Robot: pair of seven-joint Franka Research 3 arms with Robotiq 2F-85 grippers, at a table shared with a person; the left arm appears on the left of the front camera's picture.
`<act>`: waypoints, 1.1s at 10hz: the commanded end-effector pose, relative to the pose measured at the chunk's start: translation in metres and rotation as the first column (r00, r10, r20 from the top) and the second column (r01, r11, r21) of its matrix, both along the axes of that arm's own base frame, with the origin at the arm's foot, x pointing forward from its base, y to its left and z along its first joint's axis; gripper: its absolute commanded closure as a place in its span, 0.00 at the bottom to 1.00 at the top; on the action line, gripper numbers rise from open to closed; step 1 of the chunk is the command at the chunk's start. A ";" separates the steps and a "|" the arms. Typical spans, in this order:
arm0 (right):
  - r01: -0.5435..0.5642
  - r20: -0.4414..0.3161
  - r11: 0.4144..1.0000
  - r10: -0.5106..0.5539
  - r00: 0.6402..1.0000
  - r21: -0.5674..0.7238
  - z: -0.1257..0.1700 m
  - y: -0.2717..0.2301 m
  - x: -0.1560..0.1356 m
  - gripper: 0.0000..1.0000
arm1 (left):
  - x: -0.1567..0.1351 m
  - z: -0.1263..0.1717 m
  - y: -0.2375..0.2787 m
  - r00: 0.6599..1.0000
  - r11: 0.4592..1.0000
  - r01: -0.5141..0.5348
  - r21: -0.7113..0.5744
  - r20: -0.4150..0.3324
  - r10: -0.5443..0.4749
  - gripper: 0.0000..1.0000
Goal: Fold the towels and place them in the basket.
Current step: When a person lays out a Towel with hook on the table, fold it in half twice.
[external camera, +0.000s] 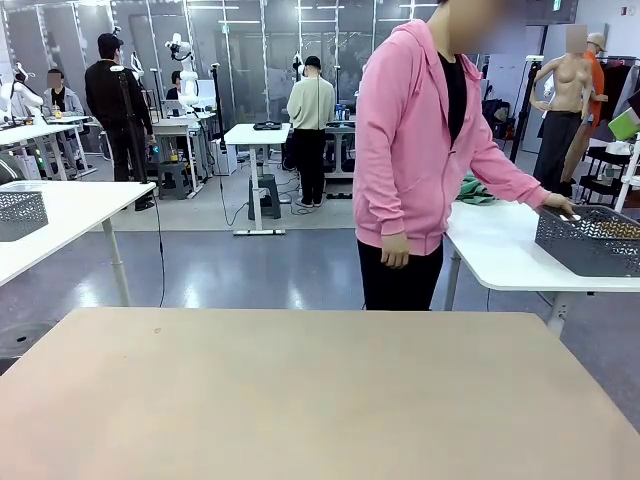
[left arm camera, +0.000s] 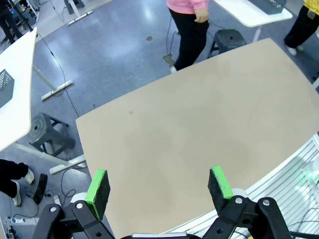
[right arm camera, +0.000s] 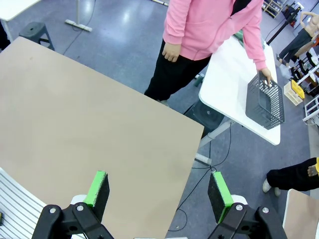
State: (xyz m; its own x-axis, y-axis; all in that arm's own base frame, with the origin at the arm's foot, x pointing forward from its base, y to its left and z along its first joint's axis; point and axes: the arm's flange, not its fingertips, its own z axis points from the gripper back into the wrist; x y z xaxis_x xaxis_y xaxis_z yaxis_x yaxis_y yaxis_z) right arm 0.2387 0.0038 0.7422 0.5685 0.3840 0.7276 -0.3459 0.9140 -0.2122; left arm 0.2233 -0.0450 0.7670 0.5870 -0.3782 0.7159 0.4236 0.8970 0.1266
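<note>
The beige table [external camera: 300, 400] stands in the foreground. At two o'clock from it, a white side table [external camera: 500, 255] carries a dark mesh basket [external camera: 590, 240] at its right end and a green towel [external camera: 478, 190] at its far edge. At ten o'clock, another white table [external camera: 70, 210] carries a paler mesh basket [external camera: 20, 215].

No legible text — no labels, brands, numbers or signs readable anywhere.

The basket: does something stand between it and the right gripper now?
No object lies between, but the basket sits on a separate white side table, across a gap of floor from the beige table below the open right gripper. The person's hand rests on its rim.
</note>
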 end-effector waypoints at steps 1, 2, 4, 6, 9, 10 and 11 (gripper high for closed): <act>0.001 -0.001 1.000 -0.001 1.000 -0.002 0.000 0.001 0.001 0.00 | 0.001 0.002 -0.001 1.000 1.000 0.005 0.000 0.000 -0.005 0.00; 0.001 -0.001 1.000 -0.001 1.000 -0.002 0.000 0.001 0.001 0.00 | 0.001 0.002 -0.001 1.000 1.000 0.005 0.000 0.000 -0.005 0.00; 0.001 -0.001 1.000 -0.001 1.000 -0.002 0.000 0.001 0.001 0.00 | 0.001 0.002 -0.001 1.000 1.000 0.005 0.000 0.000 -0.005 0.00; 0.001 -0.001 1.000 -0.001 1.000 -0.002 0.000 0.001 0.001 0.00 | 0.001 0.002 -0.001 1.000 1.000 0.005 0.000 0.000 -0.005 0.00; 0.001 -0.001 1.000 -0.001 1.000 -0.002 0.000 0.001 0.001 0.00 | 0.001 0.002 -0.001 1.000 1.000 0.005 0.000 0.000 -0.005 0.00; 0.001 -0.001 1.000 -0.001 1.000 -0.002 0.000 0.001 0.001 0.00 | 0.001 0.002 -0.001 1.000 1.000 0.005 0.000 0.000 -0.005 0.00; 0.001 -0.001 1.000 -0.001 1.000 -0.002 0.000 0.001 0.001 0.00 | 0.001 0.002 -0.001 1.000 1.000 0.005 0.000 0.000 -0.005 0.00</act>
State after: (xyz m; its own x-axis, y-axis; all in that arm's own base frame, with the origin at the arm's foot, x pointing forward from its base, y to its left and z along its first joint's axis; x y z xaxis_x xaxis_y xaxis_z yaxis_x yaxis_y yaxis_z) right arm 0.2387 0.0038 0.7422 0.5685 0.3840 0.7275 -0.3459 0.9140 -0.2122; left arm 0.2233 -0.0450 0.7670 0.5870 -0.3782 0.7159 0.4236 0.8970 0.1266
